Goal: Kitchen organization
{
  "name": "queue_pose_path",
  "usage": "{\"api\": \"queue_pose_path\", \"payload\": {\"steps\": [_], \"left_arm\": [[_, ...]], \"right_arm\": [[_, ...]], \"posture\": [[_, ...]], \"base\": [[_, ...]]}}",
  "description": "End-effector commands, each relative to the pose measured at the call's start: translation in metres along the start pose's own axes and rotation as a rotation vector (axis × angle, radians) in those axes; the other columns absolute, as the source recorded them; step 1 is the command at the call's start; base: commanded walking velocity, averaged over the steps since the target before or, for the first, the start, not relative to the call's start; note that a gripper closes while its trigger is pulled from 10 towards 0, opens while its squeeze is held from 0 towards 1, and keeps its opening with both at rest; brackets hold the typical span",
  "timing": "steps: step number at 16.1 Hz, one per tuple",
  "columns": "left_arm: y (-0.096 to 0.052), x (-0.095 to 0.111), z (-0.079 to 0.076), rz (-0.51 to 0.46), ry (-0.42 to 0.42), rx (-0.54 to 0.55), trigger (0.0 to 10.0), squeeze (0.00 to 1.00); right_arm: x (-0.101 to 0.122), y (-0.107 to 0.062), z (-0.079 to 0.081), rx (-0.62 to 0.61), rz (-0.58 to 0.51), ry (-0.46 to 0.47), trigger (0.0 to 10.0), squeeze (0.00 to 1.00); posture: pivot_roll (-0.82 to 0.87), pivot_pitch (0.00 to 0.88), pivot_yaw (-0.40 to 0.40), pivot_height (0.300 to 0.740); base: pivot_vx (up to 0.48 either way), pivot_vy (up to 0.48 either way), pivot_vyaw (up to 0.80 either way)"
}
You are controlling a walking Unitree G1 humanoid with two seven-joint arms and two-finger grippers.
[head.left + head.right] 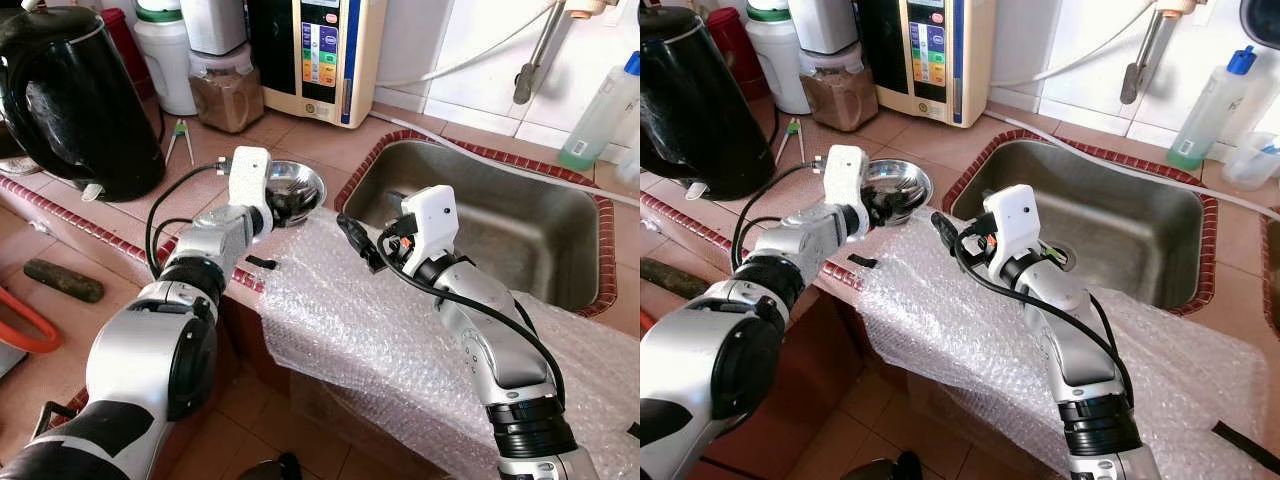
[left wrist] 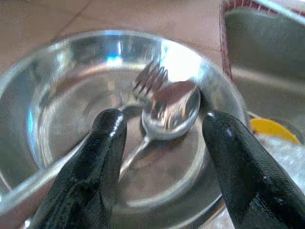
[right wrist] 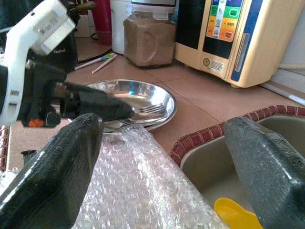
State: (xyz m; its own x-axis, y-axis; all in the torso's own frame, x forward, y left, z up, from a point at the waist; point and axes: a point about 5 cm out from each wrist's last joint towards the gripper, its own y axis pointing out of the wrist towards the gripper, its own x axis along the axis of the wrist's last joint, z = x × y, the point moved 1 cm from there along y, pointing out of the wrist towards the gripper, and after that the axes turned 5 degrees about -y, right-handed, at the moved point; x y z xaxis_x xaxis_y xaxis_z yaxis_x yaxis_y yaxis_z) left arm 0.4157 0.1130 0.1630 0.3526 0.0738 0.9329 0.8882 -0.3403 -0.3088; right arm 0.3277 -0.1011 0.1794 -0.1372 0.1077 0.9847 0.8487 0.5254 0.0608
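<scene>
A shallow steel bowl [image 1: 305,185] sits on the tiled counter just left of the sink [image 1: 500,215]. A spoon [image 2: 174,112] and a fork [image 2: 150,78] lie inside it. My left gripper [image 2: 164,123] is open and reaches into the bowl over its near rim, one finger on each side of the spoon, touching neither utensil. My right gripper [image 1: 355,242] is open and hovers over the bubble wrap [image 1: 350,320] at the sink's near left corner, pointing toward the bowl.
A black kettle [image 1: 70,100] stands far left. A brown-filled jar [image 1: 225,95] and a water purifier [image 1: 315,50] line the back wall. A soap bottle [image 1: 605,110] stands at the back right. A yellow object [image 3: 233,212] lies in the sink. A small black piece [image 1: 260,262] rests on the counter edge.
</scene>
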Motion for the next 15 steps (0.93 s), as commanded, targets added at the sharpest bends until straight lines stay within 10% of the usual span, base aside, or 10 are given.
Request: {"api": "queue_pose_path", "payload": {"steps": [1,6,7,8,9,10,15], "left_arm": [[-0.001,-0.007,0.006,0.038,0.013,0.024,10.0,1.00],[-0.003,-0.023,0.011,0.121,0.066,0.042,10.0,1.00],[-0.004,-0.026,0.012,0.136,0.073,0.035,8.9,0.00],[-0.004,-0.028,0.012,0.151,0.090,0.027,4.7,0.00],[-0.004,-0.028,0.012,0.156,0.095,0.025,4.7,0.00],[-0.004,-0.029,0.012,0.156,0.087,0.027,9.4,0.00],[-0.004,-0.025,0.012,0.142,0.059,0.040,10.0,0.00]], "right_arm": [[0.000,0.000,0.000,0.000,0.001,-0.004,10.0,0.00],[0.001,0.000,0.000,-0.002,0.001,-0.004,10.0,0.00],[0.000,0.000,0.000,-0.002,0.001,-0.004,10.0,0.00],[0.000,-0.001,0.000,-0.003,0.002,-0.004,10.0,0.00],[0.000,-0.001,0.000,-0.003,0.002,-0.004,10.0,0.00],[0.000,-0.001,0.000,-0.003,0.001,-0.005,10.0,0.00],[0.000,0.000,-0.001,-0.004,0.002,-0.005,10.0,0.00]], "posture": [[-0.12,0.047,0.038,0.740],[-0.13,0.048,0.039,0.740],[-0.13,0.048,0.039,0.740],[-0.13,0.048,0.039,0.740],[-0.13,0.047,0.039,0.740],[-0.12,0.048,0.038,0.740],[-0.12,0.049,0.039,0.740]], "base": [[0.000,0.000,0.00],[0.000,0.000,0.00],[0.000,0.000,0.00],[0.000,0.000,0.00],[0.000,0.000,0.00],[0.000,0.000,0.00],[0.000,0.000,0.00]]}}
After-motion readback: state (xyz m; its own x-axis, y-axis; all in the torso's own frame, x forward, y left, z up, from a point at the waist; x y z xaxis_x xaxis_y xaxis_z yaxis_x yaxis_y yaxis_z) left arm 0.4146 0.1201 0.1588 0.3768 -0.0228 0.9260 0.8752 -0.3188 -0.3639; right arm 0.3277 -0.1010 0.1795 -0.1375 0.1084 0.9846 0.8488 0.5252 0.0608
